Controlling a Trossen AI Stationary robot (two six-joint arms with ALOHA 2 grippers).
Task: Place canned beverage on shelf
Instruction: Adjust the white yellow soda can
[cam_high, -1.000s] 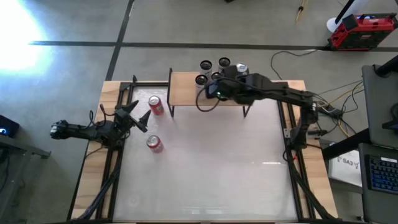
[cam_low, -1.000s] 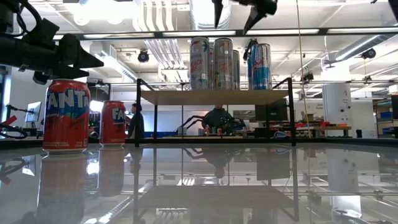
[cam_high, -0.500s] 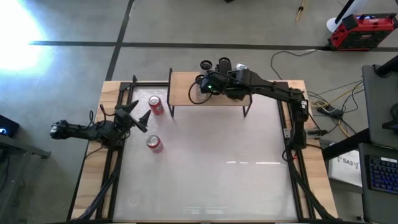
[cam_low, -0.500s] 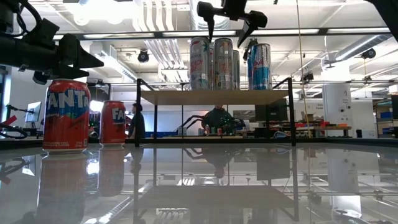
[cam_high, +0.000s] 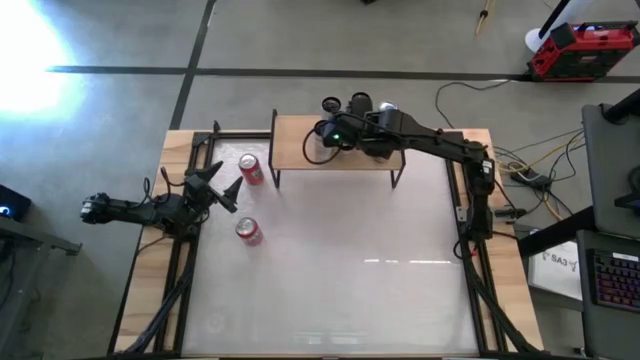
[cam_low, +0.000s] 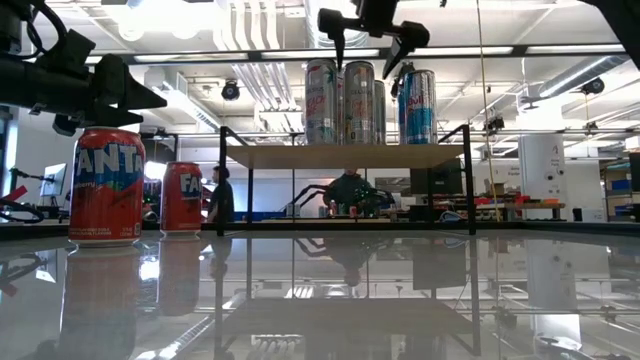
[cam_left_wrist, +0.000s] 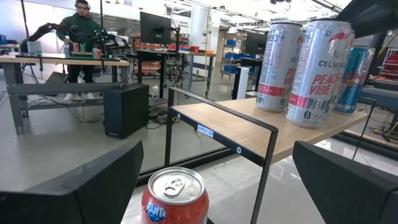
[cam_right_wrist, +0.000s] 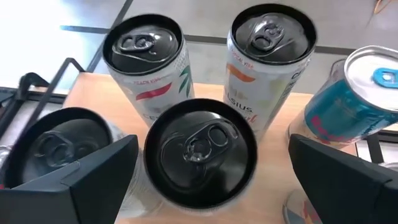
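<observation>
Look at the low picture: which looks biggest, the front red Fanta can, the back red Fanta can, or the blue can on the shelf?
1. Front red Fanta can, though it is nearest the camera.
2. Back red Fanta can and blue can: look alike, unsure.

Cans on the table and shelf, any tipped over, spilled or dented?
Nothing stands out. Both Fanta cans stand upright on the table, and the tall cans stand upright on the shelf. No spills or dents show.

FANTA — red can (cam_low: 106, 186); CELSIUS — tall can (cam_left_wrist: 315, 71)
</observation>
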